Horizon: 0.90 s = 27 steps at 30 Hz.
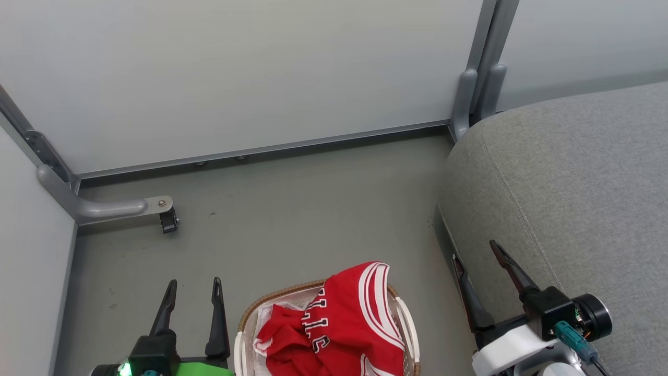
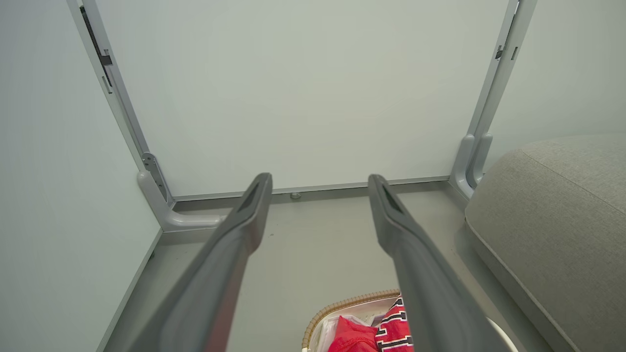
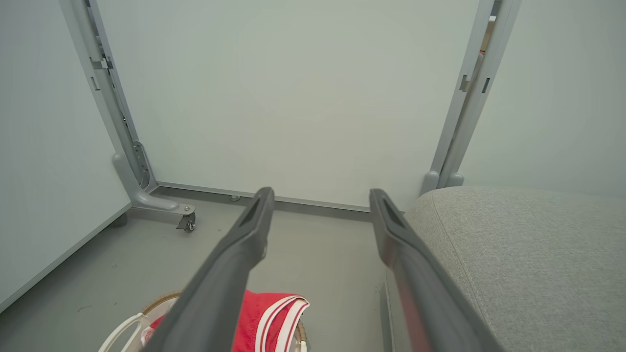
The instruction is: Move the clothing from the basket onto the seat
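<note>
Both pairs of fingers stand spread wide with nothing between them. The left gripper (image 1: 194, 282) hangs just left of the basket (image 1: 271, 295). The right gripper (image 1: 474, 250) hangs just right of it, close against the rounded edge of the seat (image 1: 574, 198); whether it touches the cushion I can't tell. It looks like a ready stance, one arm on either side of the load so either could dip in.

The clothing (image 1: 344, 324) sits heaped in the basket, between the two grippers and nearer the robot than the fingertips, which point past it toward the pale partition (image 1: 261, 68). One red fold with white stripes rides up over the far rim. The basket stands on the grey floor (image 1: 292, 209) just beside the seat, so I'd guess the carry will be short.
</note>
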### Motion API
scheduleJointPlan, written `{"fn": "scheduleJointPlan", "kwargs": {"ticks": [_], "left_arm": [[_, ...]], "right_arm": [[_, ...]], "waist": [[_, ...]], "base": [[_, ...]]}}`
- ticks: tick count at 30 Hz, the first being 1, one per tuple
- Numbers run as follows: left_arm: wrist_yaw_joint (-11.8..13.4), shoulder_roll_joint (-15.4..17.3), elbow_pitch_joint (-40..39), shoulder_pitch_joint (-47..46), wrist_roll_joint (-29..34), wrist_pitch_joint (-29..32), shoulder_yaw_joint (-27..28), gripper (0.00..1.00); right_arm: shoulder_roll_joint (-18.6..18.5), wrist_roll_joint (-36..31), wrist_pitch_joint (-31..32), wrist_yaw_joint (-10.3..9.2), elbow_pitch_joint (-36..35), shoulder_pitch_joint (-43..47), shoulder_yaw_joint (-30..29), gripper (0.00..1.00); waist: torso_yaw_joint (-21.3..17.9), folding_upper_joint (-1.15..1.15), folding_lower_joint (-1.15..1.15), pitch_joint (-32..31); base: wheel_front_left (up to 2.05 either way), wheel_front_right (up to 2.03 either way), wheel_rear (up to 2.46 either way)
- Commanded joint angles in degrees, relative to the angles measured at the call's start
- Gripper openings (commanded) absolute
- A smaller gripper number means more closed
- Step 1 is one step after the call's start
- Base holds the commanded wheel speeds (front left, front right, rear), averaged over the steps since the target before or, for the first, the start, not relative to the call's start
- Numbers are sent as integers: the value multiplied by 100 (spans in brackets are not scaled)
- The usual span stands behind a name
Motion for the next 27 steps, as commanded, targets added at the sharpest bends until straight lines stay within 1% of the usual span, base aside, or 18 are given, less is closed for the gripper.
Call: {"fn": "scheduleJointPlan", "kwargs": {"ticks": [1,14,18,23,27], "left_arm": [[17,38,16,69,-15,-4,5,100],[33,37,18,19,-36,-3,-15,100],[3,37,15,-21,-40,-3,-53,100],[-62,36,-11,-244,103,-2,-182,100],[-197,35,121,-550,388,-1,-400,100]], "right_arm": [[-30,-14,-28,-1,-30,78,-7,100],[-30,-36,-28,0,-49,34,-38,100],[-30,-63,-28,-1,-85,13,-62,100],[-31,-110,-28,-1,-210,-177,-122,100],[-30,-159,-28,-1,-288,-368,-188,100]], "waist": [[0,0,0,2],[2,0,0,64],[5,0,0,144],[7,0,0,526],[-11,0,0,948]], "base": [[0,0,0],[0,0,0],[0,0,0],[0,0,0],[0,0,0]]}}
